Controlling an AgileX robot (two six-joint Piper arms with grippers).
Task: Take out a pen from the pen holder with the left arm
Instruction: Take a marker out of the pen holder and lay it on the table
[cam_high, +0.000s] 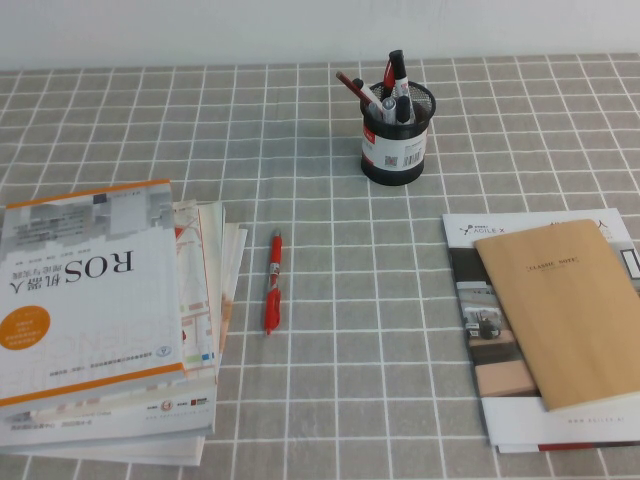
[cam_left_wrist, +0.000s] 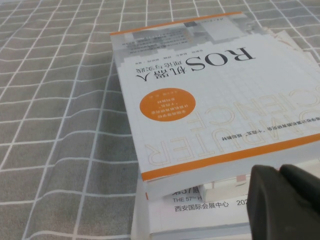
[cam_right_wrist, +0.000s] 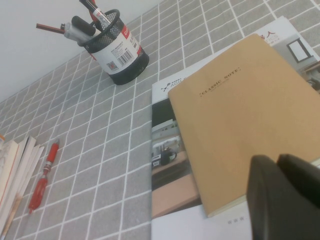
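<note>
A black mesh pen holder (cam_high: 398, 135) stands at the back of the table, right of centre, with several pens (cam_high: 393, 88) sticking out of it. The right wrist view shows the holder (cam_right_wrist: 117, 47) too. One red pen (cam_high: 272, 282) lies flat on the cloth near the middle, also seen from the right wrist as the red pen (cam_right_wrist: 44, 175). Neither arm shows in the high view. My left gripper (cam_left_wrist: 280, 170) is shut and empty, hovering over the near edge of the book stack (cam_left_wrist: 200, 100). My right gripper (cam_right_wrist: 276, 161) is shut and empty above the tan notebook (cam_right_wrist: 240, 110).
A stack of books (cam_high: 90, 300) with a white ROS title on top fills the left side. On the right, a tan notebook (cam_high: 570, 310) lies on a brochure (cam_high: 480, 330). A grey checked cloth (cam_high: 340, 400) covers the table.
</note>
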